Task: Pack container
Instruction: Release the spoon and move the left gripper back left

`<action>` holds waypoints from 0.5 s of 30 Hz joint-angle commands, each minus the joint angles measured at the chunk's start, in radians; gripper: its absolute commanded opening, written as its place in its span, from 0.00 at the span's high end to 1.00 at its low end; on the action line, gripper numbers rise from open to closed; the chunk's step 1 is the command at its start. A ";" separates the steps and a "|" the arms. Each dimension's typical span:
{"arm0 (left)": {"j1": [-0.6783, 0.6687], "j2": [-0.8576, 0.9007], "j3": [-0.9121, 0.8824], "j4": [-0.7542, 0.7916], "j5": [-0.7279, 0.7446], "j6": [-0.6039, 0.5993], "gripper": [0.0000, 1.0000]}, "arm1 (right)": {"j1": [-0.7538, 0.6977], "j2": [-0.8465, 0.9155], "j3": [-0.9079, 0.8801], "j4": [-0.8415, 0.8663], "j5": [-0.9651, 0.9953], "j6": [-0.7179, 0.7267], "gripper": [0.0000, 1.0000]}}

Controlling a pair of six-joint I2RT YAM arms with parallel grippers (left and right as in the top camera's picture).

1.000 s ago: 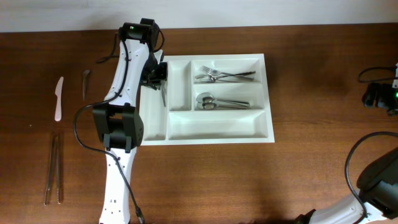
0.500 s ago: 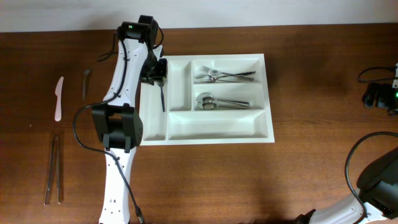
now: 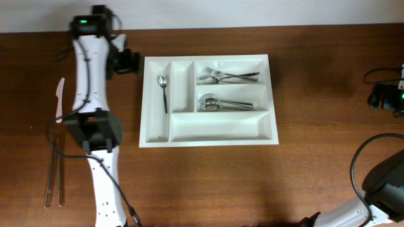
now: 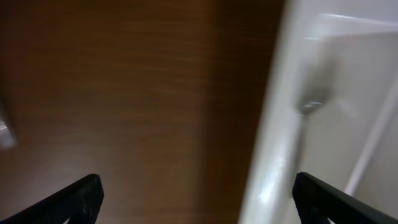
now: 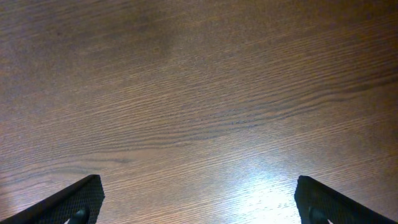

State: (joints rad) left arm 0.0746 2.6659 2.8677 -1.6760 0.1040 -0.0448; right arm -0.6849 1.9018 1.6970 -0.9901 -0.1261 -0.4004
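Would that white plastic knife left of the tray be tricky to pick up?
Probably. The white plastic knife lies flat on the brown wooden table, so it is likely light but hard to get under. Pushed, it would probably slide rather than roll, and may flex slightly.

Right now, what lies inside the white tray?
The tray holds a small spoon in its leftmost slot, forks in the top long slot, spoons in the middle one. The stacks overlap, so their count is hidden.
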 commanded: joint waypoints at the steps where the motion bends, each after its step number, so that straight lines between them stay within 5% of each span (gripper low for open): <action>1: 0.080 -0.017 0.023 -0.012 0.000 0.016 0.01 | -0.002 0.009 -0.005 0.001 -0.013 0.001 0.01; 15: 0.271 -0.016 0.021 0.025 -0.004 0.087 0.01 | -0.002 0.009 -0.005 0.001 -0.013 0.001 0.02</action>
State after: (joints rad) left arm 0.3359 2.6659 2.8708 -1.6630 0.1001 -0.0257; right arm -0.6849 1.9018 1.6970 -0.9901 -0.1261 -0.4000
